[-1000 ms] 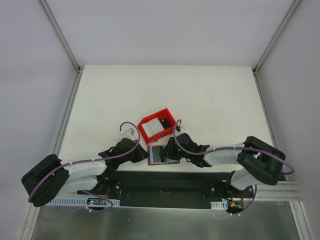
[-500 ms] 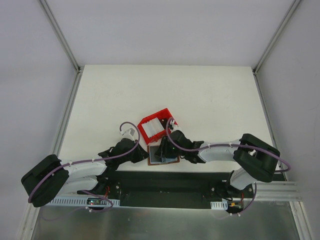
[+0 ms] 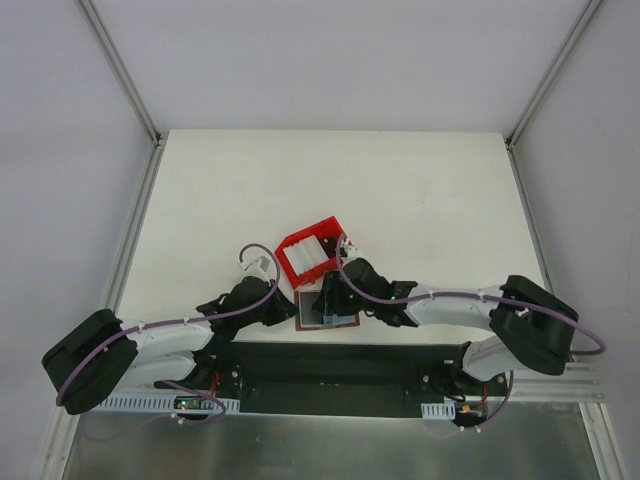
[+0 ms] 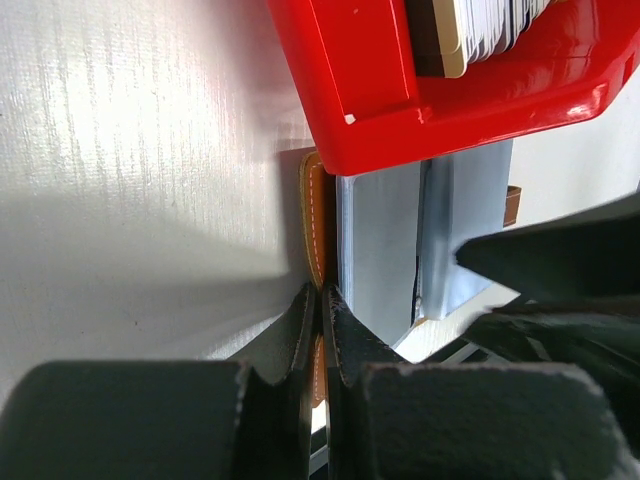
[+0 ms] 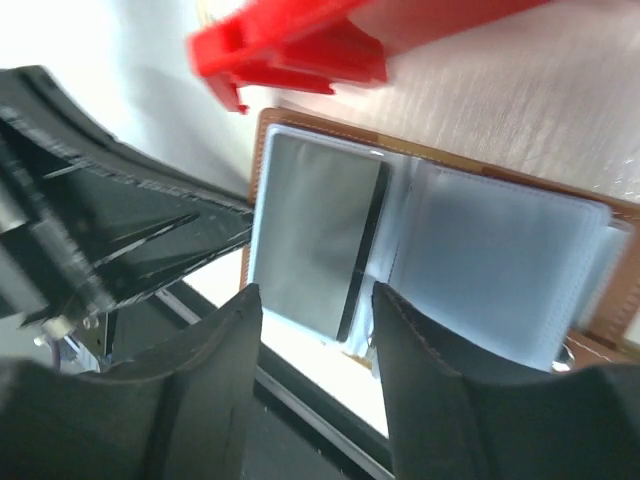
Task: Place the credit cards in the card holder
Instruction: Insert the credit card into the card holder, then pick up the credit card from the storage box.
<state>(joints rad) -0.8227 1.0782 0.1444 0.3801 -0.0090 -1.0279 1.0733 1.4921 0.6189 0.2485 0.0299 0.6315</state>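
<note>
- The card holder [image 3: 312, 310] is lying open at the worktop's [image 3: 400, 190] near edge, just beside the red tray [image 3: 300, 262].
- The left fingers [image 4: 295, 340] are pinching the card holder's brown side edge, closed tight on it.
- The right fingers [image 5: 215, 380] are hovering part-way spread over a grey card [image 5: 310, 235] on one open page, gripping nothing.
- More credit cards [image 4: 490, 25] are standing in the red tray.

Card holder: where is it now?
In the top view the card holder lies open at the near table edge, below the red tray, its left edge pinched by the left gripper, right gripper above.
</note>
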